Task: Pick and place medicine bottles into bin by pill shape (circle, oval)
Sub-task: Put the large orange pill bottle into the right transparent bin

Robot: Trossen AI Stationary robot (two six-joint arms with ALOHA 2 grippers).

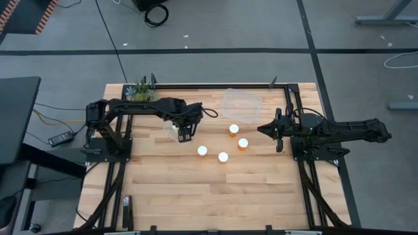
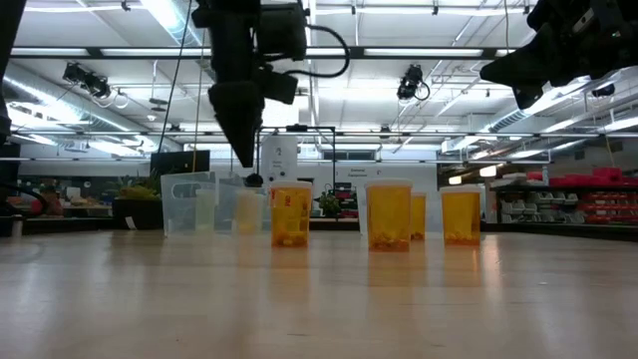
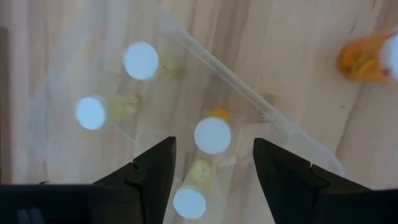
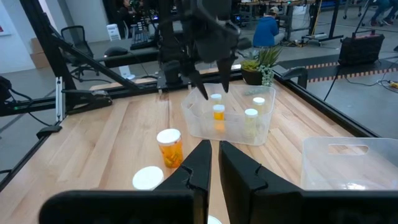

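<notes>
Four orange bottles with white caps stand upright on the table: (image 1: 234,129), (image 1: 243,143), (image 1: 202,151), (image 1: 223,156). My left gripper (image 1: 185,136) is open and points down over a clear bin (image 1: 171,130) on the table's left part. In the left wrist view, the bin (image 3: 273,115) holds several bottles, and one white cap (image 3: 212,135) lies between my open fingers, below them. My right gripper (image 1: 261,128) is shut and empty, above the table to the right of the standing bottles.
A second clear bin (image 1: 243,104) stands at the far middle of the table. A small green potted plant (image 1: 141,91) sits at the far left corner. Bare wood lies along the near half of the table (image 1: 215,196).
</notes>
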